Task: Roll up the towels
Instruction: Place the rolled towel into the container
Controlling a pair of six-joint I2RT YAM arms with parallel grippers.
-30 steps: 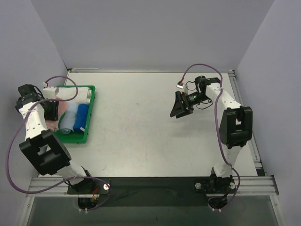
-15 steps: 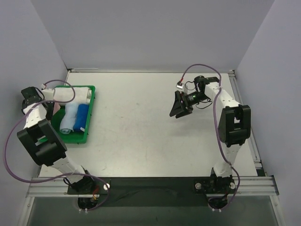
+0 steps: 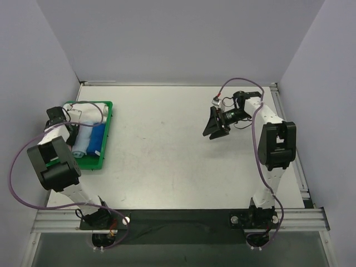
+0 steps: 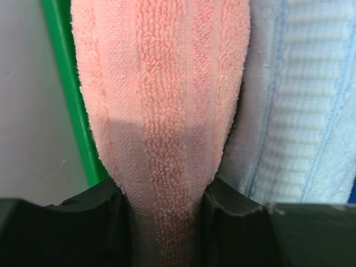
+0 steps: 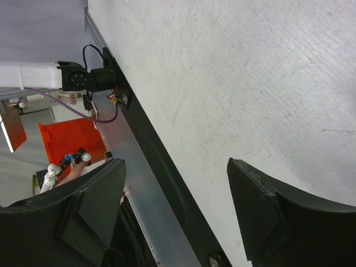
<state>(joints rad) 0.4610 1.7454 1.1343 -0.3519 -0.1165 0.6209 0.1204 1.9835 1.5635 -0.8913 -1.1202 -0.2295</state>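
Left arm swung toward tray, left jaws pinching looped-pile salmon towel, right jaws wide, empty.

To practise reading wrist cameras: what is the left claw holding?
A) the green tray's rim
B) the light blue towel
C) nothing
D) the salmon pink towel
D: the left wrist view shows the left claw shut on the salmon pink towel, the light blue towel lying beside it.
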